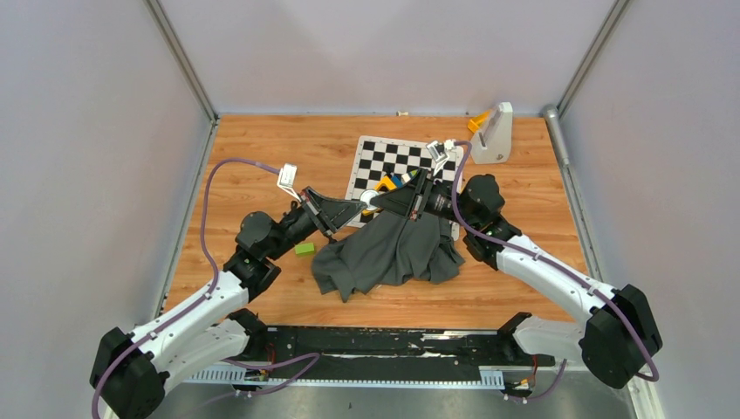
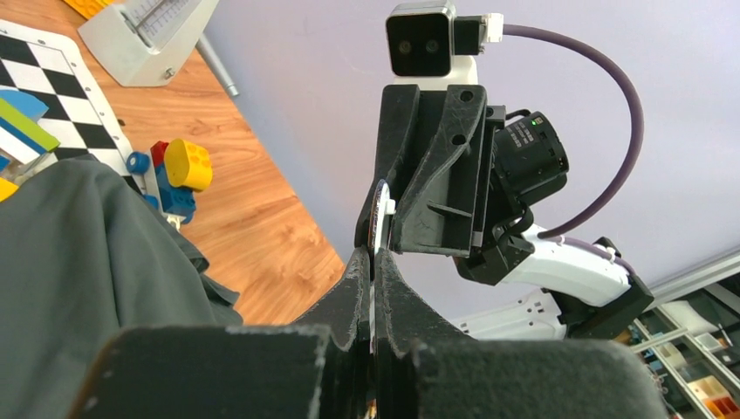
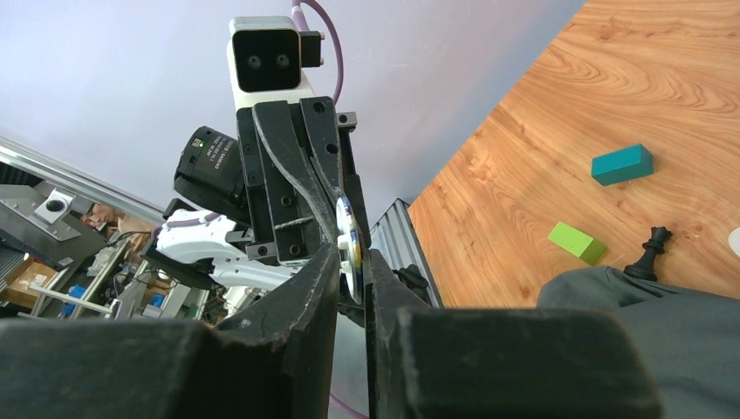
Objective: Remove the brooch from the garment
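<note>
The brooch [image 1: 370, 200] is a small white round disc held up above the table between my two grippers. The dark grey garment [image 1: 393, 253] lies bunched on the wood. My left gripper [image 1: 362, 208] comes from the left and is shut on the brooch's edge [image 2: 378, 214]. My right gripper [image 1: 378, 202] comes from the right and is slightly open at the same disc [image 3: 349, 236]. The garment also shows low in the left wrist view [image 2: 78, 279] and in the right wrist view [image 3: 646, 323].
A black-and-white chequered board [image 1: 393, 159] lies behind the garment with toy bricks [image 2: 174, 175] on its edge. A white stand [image 1: 495, 133] is at the back right. A green block [image 1: 304, 249], a teal block [image 3: 621, 164] and a black chess piece [image 3: 650, 253] lie left of the garment.
</note>
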`<control>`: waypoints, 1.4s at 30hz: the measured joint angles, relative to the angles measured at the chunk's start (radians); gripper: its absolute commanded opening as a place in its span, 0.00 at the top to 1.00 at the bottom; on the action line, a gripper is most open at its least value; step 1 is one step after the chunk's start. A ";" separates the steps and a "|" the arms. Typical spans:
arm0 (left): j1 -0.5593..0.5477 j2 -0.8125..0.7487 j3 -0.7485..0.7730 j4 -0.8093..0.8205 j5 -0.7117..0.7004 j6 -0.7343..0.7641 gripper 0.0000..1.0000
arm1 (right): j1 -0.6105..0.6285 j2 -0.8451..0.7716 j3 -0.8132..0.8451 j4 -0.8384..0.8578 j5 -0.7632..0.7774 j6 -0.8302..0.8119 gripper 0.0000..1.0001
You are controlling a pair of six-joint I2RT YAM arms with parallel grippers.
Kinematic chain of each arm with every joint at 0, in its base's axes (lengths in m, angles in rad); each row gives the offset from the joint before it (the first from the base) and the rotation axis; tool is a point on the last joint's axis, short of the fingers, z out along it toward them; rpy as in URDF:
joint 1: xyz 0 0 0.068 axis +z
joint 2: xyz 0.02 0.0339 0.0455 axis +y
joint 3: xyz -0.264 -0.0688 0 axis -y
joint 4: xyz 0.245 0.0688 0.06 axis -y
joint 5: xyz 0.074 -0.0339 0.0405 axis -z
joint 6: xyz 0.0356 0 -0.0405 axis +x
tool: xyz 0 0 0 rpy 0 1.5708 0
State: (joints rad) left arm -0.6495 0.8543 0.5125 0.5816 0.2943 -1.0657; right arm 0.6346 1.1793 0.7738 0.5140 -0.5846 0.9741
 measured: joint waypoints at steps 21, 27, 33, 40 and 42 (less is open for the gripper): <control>0.015 0.039 -0.001 0.001 0.016 0.077 1.00 | -0.003 0.046 0.052 -0.116 0.019 -0.011 0.77; 0.015 0.044 -0.001 -0.002 0.032 0.080 1.00 | -0.002 0.055 0.058 -0.121 0.018 -0.011 0.75; 0.012 0.049 0.001 -0.008 0.052 0.080 1.00 | 0.002 0.058 0.062 -0.122 0.019 -0.010 0.86; 0.014 0.046 0.001 -0.013 0.047 0.080 1.00 | 0.002 0.058 0.062 -0.127 0.021 -0.008 0.91; 0.013 0.037 0.001 -0.022 0.041 0.080 1.00 | 0.004 0.055 0.062 -0.132 0.031 -0.006 0.88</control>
State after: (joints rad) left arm -0.6361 0.8917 0.5133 0.5594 0.3351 -0.9859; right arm 0.6384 1.2343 0.8356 0.3824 -0.5533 0.9680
